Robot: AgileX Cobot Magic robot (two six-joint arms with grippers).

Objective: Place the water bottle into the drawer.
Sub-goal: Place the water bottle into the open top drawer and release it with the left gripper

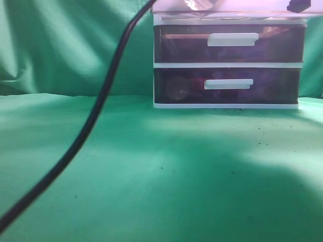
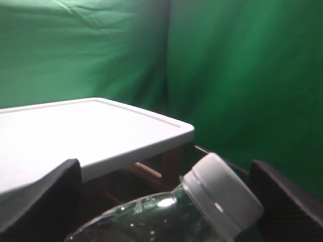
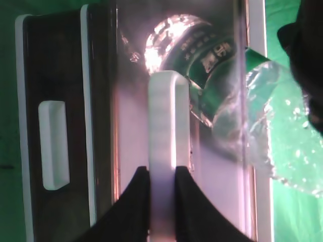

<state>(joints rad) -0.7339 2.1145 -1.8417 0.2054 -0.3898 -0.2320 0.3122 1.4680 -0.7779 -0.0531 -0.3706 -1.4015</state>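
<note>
The drawer [image 1: 227,7] is the top one of the white-framed unit and shows pulled out at the exterior view's top edge. My right gripper [image 3: 161,176] is shut on its white bar handle [image 3: 162,111]. The water bottle [image 2: 151,217] is clear with a pale cap [image 2: 222,196]. It lies tilted between the fingers of my left gripper [image 2: 169,214], which is shut on it, beside the unit's white top [image 2: 75,131]. In the right wrist view the bottle's green-labelled body [image 3: 212,55] shows through the drawer's translucent front [image 3: 131,126]. Whether it touches the drawer floor is hidden.
Two alike dark drawers [image 1: 229,43] [image 1: 227,83] sit shut beneath the open one. One also shows in the right wrist view [image 3: 53,146]. A black cable [image 1: 101,101] hangs slantwise across the left of the exterior view. Green cloth [image 1: 161,171] covers table and backdrop.
</note>
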